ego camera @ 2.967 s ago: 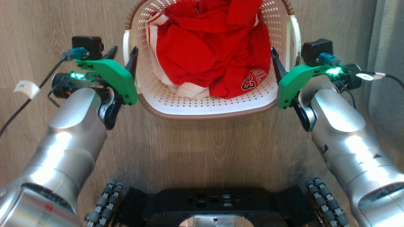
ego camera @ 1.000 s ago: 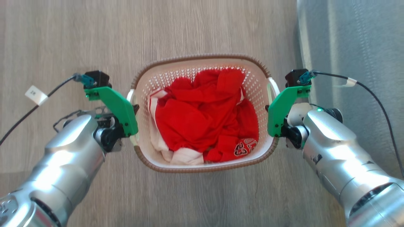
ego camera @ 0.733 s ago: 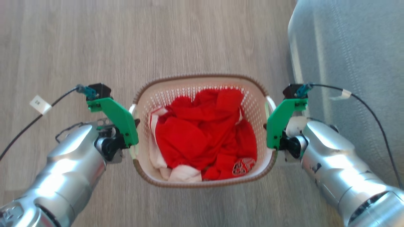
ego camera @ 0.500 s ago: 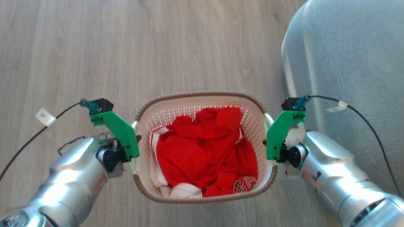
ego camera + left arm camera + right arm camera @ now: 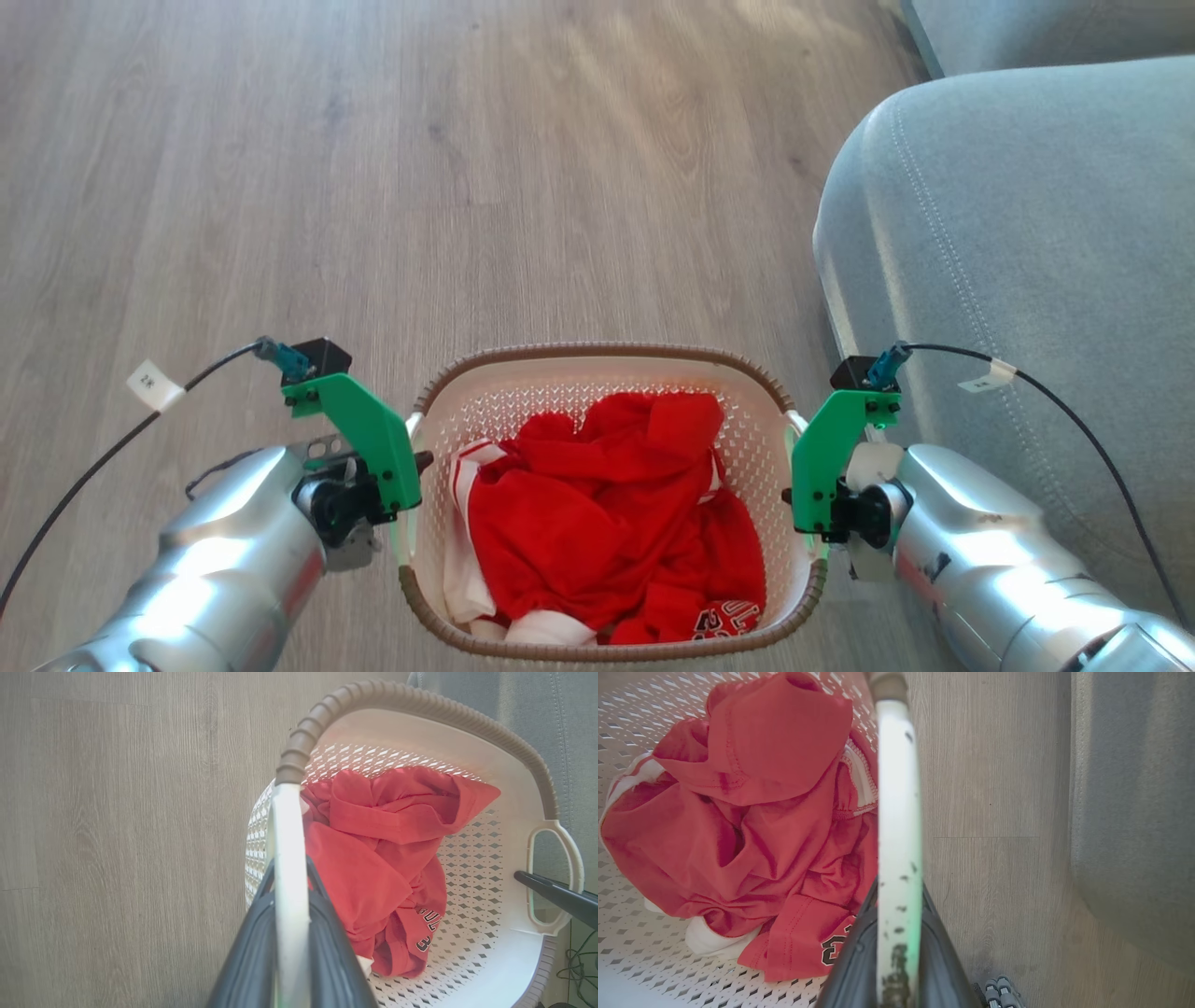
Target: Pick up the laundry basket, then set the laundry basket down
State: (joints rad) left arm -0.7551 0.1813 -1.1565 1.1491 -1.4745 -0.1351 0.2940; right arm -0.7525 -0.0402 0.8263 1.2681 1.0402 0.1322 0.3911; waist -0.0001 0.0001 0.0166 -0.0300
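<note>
My left gripper [image 5: 290,882] is pinched tight on one white side handle [image 5: 287,826] of the white perforated plastic laundry basket with the brown woven-look rim [image 5: 597,352]; my right gripper [image 5: 899,896] is pinched on the opposite handle [image 5: 899,788]; the basket hangs between them over the grey wood-grain floor [image 5: 373,187], close beside a grey upholstered sofa [image 5: 1027,233]; a crumpled red-and-white jersey [image 5: 588,523] lies inside, its dark lettering showing "ULL" above a "3"; a small white paper tag [image 5: 155,385], off to my left, bears marks I cannot read.
</note>
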